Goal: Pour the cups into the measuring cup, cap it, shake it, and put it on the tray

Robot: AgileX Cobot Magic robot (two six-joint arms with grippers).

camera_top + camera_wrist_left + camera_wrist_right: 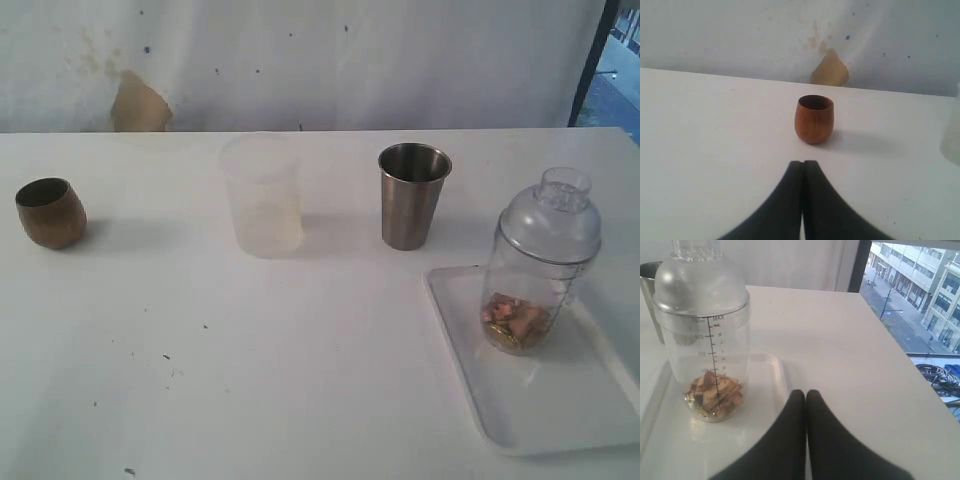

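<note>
The clear measuring cup (530, 265) (707, 345) stands upright on the white tray (545, 400) (767, 390), capped with a clear domed lid, with brownish pieces in its bottom. The brown cup (50, 212) (813, 119) sits at the far left of the table, and the steel tumbler (412, 195) (649, 290) stands behind the tray. My left gripper (803, 163) is shut and empty, short of the brown cup. In the right wrist view my right gripper (805, 392) is shut and empty over the tray's edge, beside the measuring cup. Neither gripper shows in the exterior view.
A frosted translucent cup (262, 195) (952, 135) stands mid-table between the brown cup and the tumbler. A white wall with a brown patch (138, 105) backs the table. The table's right edge (900, 370) drops off beside a window.
</note>
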